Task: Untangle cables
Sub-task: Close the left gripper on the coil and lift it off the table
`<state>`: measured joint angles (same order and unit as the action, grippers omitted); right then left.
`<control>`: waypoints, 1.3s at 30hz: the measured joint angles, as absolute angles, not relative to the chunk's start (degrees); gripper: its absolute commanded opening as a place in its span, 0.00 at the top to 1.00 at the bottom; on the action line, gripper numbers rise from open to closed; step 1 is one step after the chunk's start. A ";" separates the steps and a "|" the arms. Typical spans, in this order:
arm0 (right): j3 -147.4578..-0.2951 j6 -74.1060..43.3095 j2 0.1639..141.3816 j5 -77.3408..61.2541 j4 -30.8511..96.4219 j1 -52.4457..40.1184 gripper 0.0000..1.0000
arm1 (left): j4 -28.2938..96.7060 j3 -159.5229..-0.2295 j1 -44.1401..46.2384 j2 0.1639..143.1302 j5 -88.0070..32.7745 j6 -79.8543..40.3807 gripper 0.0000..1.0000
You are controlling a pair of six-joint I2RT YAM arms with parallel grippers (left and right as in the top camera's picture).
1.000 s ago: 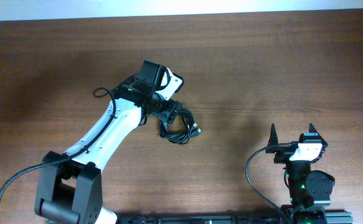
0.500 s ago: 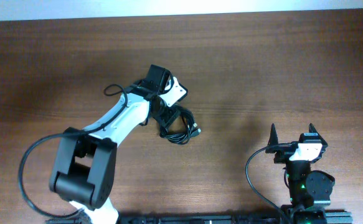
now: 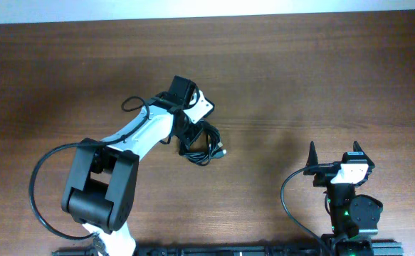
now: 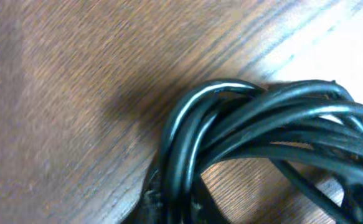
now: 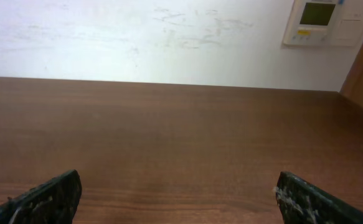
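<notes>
Overhead view: a brown wood-grain table (image 3: pixel 321 71) is shown with two white-and-black arms mounted at its 6 o'clock edge. The cables (image 3: pixel 203 146), thin black cords gathered into one small knotted coil, are seen lying on the table slightly to the 9 o'clock side of its centre. A small pale plug tip (image 3: pixel 225 149) is visible at the 3 o'clock edge of the coil. The left gripper (image 3: pixel 187 130) is placed at the 10 o'clock edge of the coil, reached by an arm stretched out from 7 o'clock. Its fingers are hidden under the wrist housing, but they are nearly closed, most likely on a cord of the coil. The right gripper (image 3: pixel 333 158) is parked near 5 o'clock, well apart from the coil, with its jaws spread wide and nothing between them.

Left wrist view: the cables (image 4: pixel 256 118) are seen very close, as several glossy black strands bent together into a tight loop resting on the table (image 4: pixel 63 93).

Right wrist view: the right gripper (image 5: pixel 178 183) is shown with two dark fingers (image 5: pixel 50 196) at 7 and 5 o'clock, set far apart over the bare table (image 5: pixel 181 137). A white wall (image 5: pixel 137 37) and a pale wall panel (image 5: pixel 318 22) are seen at 12 to 1 o'clock.
</notes>
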<state>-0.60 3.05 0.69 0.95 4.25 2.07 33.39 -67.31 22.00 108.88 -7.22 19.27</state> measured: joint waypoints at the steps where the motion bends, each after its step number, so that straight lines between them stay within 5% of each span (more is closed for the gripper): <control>1: -0.60 3.05 0.69 0.95 4.25 2.07 0.01 | 33.52 -67.31 22.00 108.88 -7.18 16.38 1.00; 7: -0.60 3.05 0.69 0.95 4.25 2.07 0.01 | 41.12 -68.49 22.04 108.88 -8.01 -18.68 1.00; 8: -0.60 3.05 0.69 0.95 4.25 2.07 0.01 | 42.85 -68.60 22.04 108.88 -8.91 -27.46 0.93; 10: -0.60 3.05 0.69 0.95 4.25 2.07 0.01 | 44.05 -68.64 22.04 108.88 -10.11 -38.89 0.45; 12: -0.60 3.05 0.69 0.97 4.25 2.07 0.01 | 44.40 -68.64 22.06 108.88 -10.76 -45.78 0.13; 14: -0.60 3.03 0.69 0.95 4.25 2.07 0.01 | 45.01 -68.64 22.04 108.88 -11.00 -49.76 0.11; 17: -0.60 3.03 0.69 0.95 4.25 2.07 0.01 | 46.30 -68.64 22.04 108.88 -12.27 -51.18 0.16; 20: -0.60 3.03 0.69 0.95 4.25 2.07 0.01 | 45.95 -68.64 22.06 108.88 -14.00 -48.53 0.33; 28: -0.60 3.05 0.69 0.95 4.25 2.07 0.01 | 38.68 -68.77 22.04 108.88 -7.14 -25.39 0.43; 34: -0.60 3.05 0.69 0.95 4.25 2.07 0.01 | 38.72 -68.73 22.50 108.88 -2.81 -21.21 1.00; 39: -0.60 3.03 0.69 0.95 4.25 2.07 0.01 | 37.67 -68.75 24.01 108.64 -2.09 -20.51 1.00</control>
